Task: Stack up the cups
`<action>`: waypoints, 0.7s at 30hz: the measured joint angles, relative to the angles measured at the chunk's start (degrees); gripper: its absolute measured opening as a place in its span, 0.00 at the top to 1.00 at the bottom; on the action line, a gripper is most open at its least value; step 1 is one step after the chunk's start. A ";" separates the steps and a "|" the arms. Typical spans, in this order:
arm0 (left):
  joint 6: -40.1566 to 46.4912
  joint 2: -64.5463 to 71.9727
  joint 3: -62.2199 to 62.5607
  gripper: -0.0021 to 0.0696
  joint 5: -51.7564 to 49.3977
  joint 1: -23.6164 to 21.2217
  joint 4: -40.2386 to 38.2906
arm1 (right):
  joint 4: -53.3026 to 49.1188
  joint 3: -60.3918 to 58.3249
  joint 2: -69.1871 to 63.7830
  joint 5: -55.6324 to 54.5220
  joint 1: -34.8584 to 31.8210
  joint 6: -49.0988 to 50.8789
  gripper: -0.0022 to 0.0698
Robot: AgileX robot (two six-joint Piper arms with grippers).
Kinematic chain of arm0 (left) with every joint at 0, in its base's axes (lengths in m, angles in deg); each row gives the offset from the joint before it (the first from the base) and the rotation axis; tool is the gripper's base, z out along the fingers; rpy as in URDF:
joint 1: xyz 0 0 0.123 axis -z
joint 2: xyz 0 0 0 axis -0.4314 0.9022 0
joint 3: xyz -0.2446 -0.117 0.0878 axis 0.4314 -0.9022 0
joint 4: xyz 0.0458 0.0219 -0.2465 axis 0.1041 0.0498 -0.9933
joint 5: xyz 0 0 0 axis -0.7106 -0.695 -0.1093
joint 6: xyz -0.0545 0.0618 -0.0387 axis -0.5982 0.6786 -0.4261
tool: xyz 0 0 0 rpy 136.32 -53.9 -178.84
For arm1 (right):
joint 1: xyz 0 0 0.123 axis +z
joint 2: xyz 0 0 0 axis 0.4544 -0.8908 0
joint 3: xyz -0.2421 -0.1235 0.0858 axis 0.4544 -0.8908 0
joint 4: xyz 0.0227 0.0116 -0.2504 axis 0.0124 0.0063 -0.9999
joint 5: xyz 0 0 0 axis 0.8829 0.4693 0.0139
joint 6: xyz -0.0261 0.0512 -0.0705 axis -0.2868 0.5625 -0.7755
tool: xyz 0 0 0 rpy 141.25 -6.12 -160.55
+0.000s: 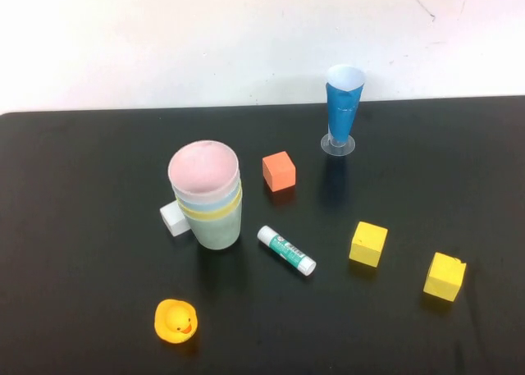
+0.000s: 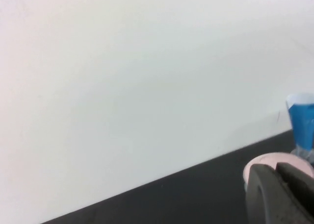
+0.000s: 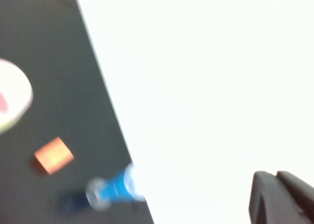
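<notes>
The cups (image 1: pixel 207 196) stand nested in one stack left of centre on the counter (image 1: pixel 82 227), a white block (image 1: pixel 174 218) touching its left side, open room in front. Left gripper (image 2: pixel 277 172) and right gripper (image 3: pixel 275 177) are both closed, empty, raised clear.

Behind the cup stack (image 1: pixel 206 196) we saw only a part of a white block (image 1: pixel 174 217). The right gripper (image 3: pixel 277 197) and left gripper (image 2: pixel 278 192) were cut off by the edge, both outside the high view.
</notes>
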 joint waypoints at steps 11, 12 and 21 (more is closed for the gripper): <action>-3.78 -7.73 -11.47 0.97 12.24 0.00 -4.81 | -9.12 -42.27 31.10 -5.77 0.00 14.52 0.97; -3.65 -8.34 -12.65 0.97 13.96 0.00 -4.95 | -9.12 -45.42 33.16 -7.31 0.00 15.44 0.97; -1.99 -9.56 -19.54 0.97 24.25 0.00 -5.30 | -9.21 -86.71 61.59 -24.62 0.00 21.85 0.97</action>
